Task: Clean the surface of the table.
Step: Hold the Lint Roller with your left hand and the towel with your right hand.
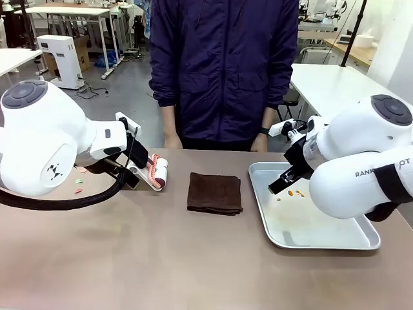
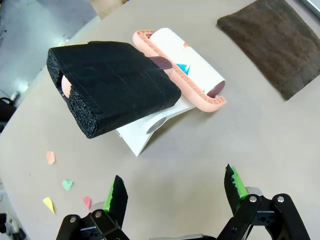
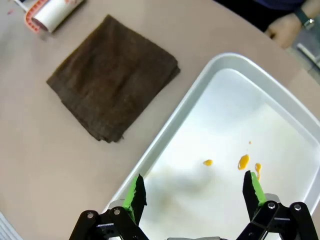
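The brownish-taupe table (image 1: 193, 258) carries a lint roller (image 2: 185, 70) with a white roll, a pink frame and a black foam handle (image 2: 110, 85), resting on a white stand. My left gripper (image 2: 175, 189) hovers open just short of that handle, with nothing between its fingers. Small coloured paper scraps (image 2: 67, 184) lie on the tabletop beside it. A folded dark brown cloth (image 1: 215, 192) lies flat in the middle. Over the silver tray (image 1: 335, 242), my right gripper (image 3: 194, 190) hangs open and empty, above a few orange spots (image 3: 243, 161).
A person in a dark jacket (image 1: 222, 64) stands at the far edge, with one hand (image 3: 285, 25) resting near the tray's far corner. More paper scraps (image 1: 79, 183) lie under my left arm. The front half of the table is bare.
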Controlling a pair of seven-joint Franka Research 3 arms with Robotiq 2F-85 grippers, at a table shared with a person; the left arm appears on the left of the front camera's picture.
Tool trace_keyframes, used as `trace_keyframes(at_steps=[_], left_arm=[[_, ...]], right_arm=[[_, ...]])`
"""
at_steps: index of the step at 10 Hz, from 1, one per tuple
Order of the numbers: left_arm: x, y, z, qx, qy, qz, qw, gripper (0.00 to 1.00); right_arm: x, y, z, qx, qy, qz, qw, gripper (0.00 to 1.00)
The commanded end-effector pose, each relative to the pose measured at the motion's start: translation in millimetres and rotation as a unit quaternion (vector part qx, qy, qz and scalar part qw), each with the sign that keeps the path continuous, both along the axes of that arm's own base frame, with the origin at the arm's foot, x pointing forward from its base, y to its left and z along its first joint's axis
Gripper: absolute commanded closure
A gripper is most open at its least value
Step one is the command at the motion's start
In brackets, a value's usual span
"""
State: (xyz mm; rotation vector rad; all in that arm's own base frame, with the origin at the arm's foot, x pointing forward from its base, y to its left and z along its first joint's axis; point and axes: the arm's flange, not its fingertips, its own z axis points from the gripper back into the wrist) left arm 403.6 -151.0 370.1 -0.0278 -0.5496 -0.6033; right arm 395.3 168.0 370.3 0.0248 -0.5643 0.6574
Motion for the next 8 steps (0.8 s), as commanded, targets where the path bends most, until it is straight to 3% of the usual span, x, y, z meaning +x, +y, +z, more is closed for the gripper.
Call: trace_keyframes(at_steps=[1, 8], left_arm=[[0.0, 0.0, 0.1, 0.000, 0.000, 0.000, 1.000, 0.00], [0.0, 0.0, 0.1, 0.000, 0.000, 0.000, 1.000, 0.00]], right_arm=[[0.0, -0.1, 0.1, 0.000, 0.000, 0.000, 1.000, 0.00], [0.0, -0.1, 0.1, 0.000, 0.000, 0.000, 1.000, 0.00]])
